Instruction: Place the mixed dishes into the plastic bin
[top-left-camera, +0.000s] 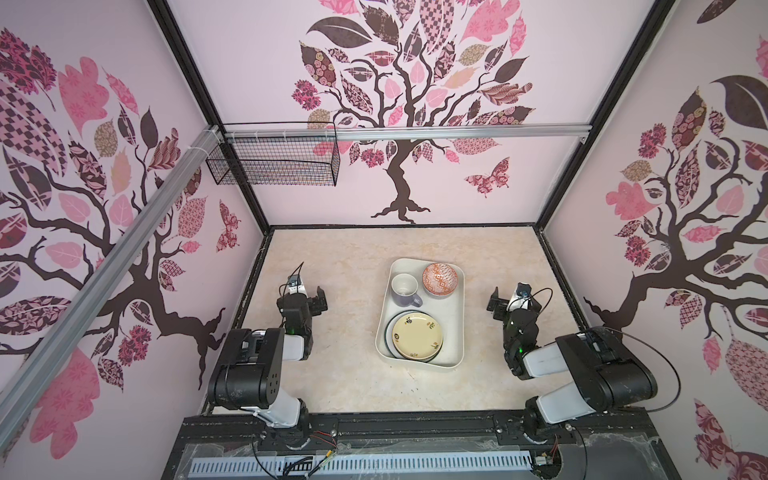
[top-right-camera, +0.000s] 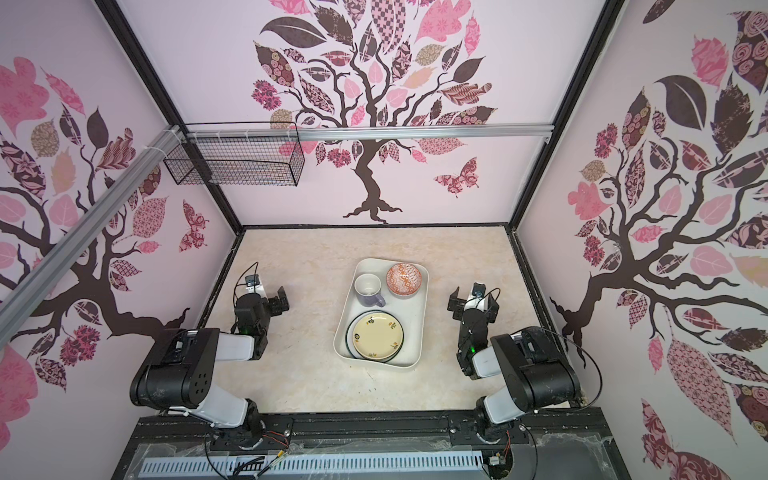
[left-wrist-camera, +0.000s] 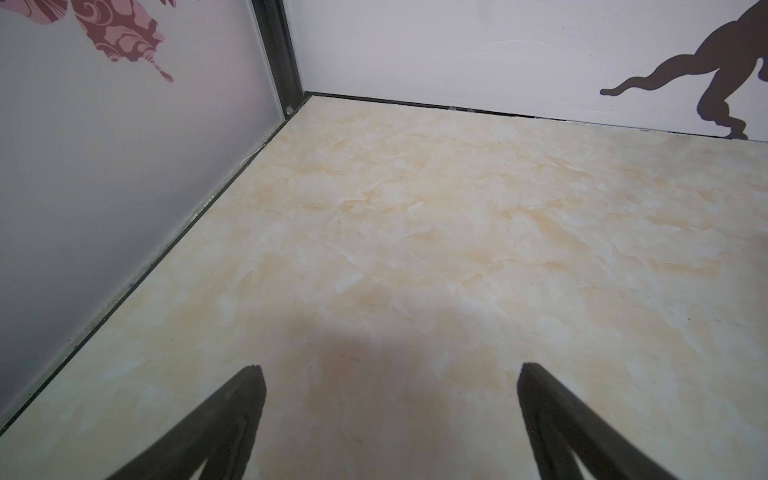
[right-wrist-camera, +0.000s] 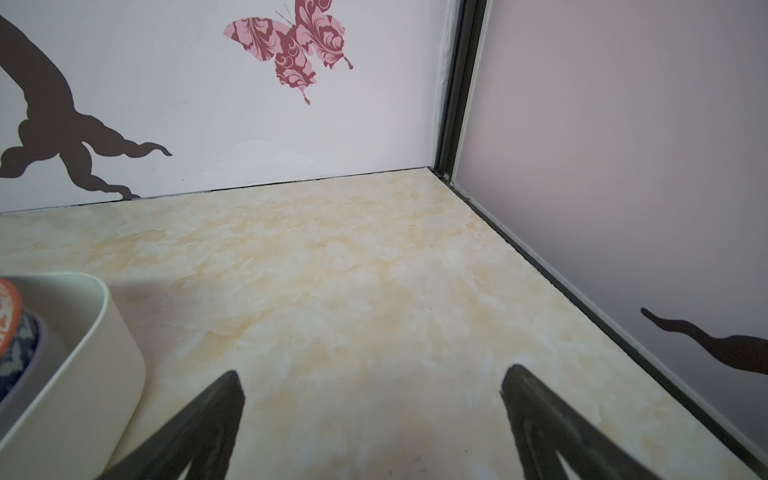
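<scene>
Left gripper and right gripper stood wide open, holding nothing. Bin, centre of both top views, held mug, bowl, plates. Right wrist view caught its corner, lower left; left wrist view, table only.

The cream flowered plate covers whatever's stacked under it at the near end of the plastic bin. Only a dark-ringed rim peeks out, so I can't count them. The right wrist view cuts off the bin and most of the orange-patterned bowl. The wrist views crop the left claw and right claw to fingertips.
</scene>
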